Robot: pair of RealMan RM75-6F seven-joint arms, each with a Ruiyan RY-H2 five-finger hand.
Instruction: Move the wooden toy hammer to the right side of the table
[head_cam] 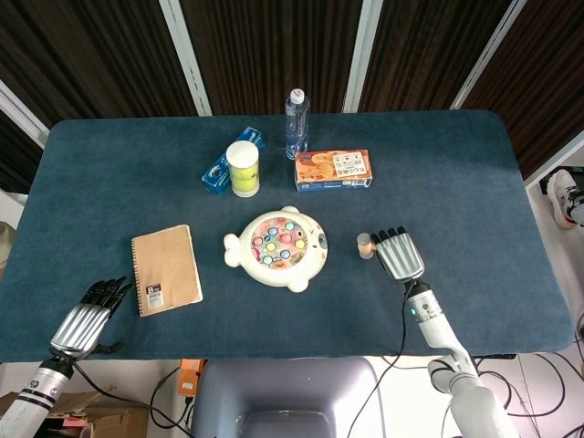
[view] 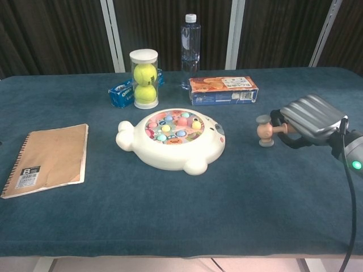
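The wooden toy hammer (view: 265, 131) has a round pale head and a short handle. My right hand (view: 309, 118) grips that handle, with the head pointing left and its lower end at or just above the blue cloth. From the head view the hammer (head_cam: 365, 245) shows just left of the right hand (head_cam: 399, 255), to the right of the white game toy. My left hand (head_cam: 87, 321) sits at the near left table edge with fingers open and nothing in them; the chest view does not show it.
A white fish-shaped game toy (view: 173, 139) lies mid-table. Behind it stand a tennis-ball tube (view: 144, 78), a blue packet (view: 121, 93), a water bottle (view: 190, 38) and an orange box (view: 222, 90). A brown notebook (view: 47, 157) lies at the left.
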